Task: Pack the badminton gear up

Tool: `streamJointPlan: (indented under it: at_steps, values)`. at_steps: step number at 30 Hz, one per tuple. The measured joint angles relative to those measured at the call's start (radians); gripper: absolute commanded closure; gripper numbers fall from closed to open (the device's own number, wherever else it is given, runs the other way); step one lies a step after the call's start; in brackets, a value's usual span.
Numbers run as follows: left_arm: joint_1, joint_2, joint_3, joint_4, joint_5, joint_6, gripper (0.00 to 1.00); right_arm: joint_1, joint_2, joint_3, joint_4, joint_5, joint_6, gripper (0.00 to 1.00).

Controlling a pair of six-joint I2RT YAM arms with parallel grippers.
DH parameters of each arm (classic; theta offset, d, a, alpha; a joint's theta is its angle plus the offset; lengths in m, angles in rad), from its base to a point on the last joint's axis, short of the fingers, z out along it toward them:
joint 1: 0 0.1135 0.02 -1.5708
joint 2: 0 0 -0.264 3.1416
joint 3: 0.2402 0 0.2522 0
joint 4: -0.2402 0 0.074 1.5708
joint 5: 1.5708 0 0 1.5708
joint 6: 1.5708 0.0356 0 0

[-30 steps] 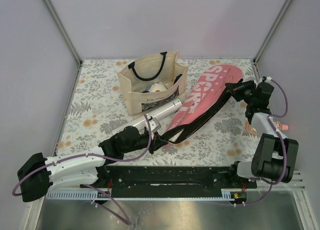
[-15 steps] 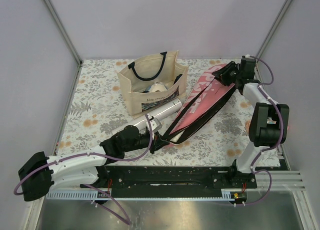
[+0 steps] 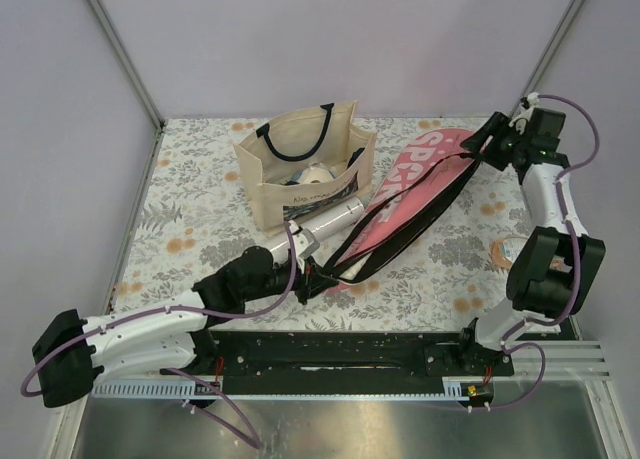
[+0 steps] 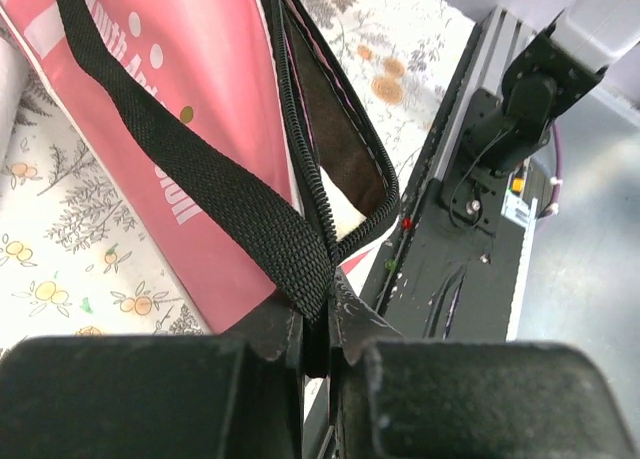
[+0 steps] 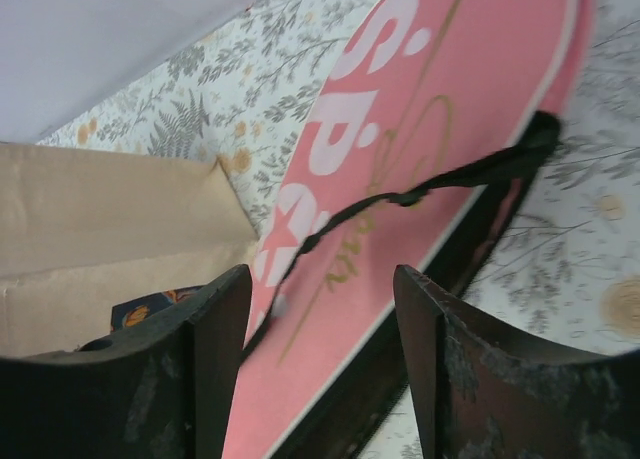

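The pink "SPORT" cover [image 3: 425, 179] lies slantwise on the table, wide end at the far right. Its black strap [image 3: 400, 219] runs loosely along it. My left gripper [image 3: 312, 279] is at the narrow near end, shut on the strap [image 4: 240, 214] where it meets the unzipped cover [image 4: 190, 109]; something white [image 4: 345, 217] shows inside the opening. My right gripper [image 3: 487, 146] hangs open just past the wide end, with the cover [image 5: 450, 99] and strap [image 5: 440, 184] beyond its fingers [image 5: 222, 314]. The long white tube [image 3: 325, 222] lies beside the cover. The rackets are hidden.
A beige tote bag [image 3: 290, 194] with black handles stands at the back centre, close to the tube and the cover, with white things inside; its wall [image 5: 90, 229] fills the left of the right wrist view. The black base rail [image 3: 340, 354] runs along the near edge.
My right gripper, shut at the cover's wide end a second ago, pulled the black strap up over the cover, then opened and drew off to the right. The cover has stayed in place. The left gripper has risen slightly.
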Motion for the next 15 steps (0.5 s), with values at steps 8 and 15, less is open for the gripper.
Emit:
streamJointPlan:
  at_steps: [8, 15]
  values:
    - [0.032, -0.005, 0.151, -0.143, -0.008, -0.058, 1.00, -0.144, -0.005, -0.099, 0.188, -0.072, -0.166, 0.39]
    - [0.077, -0.005, 0.247, -0.254, -0.008, -0.114, 1.00, -0.145, 0.066, -0.178, 0.384, -0.114, -0.355, 0.43]
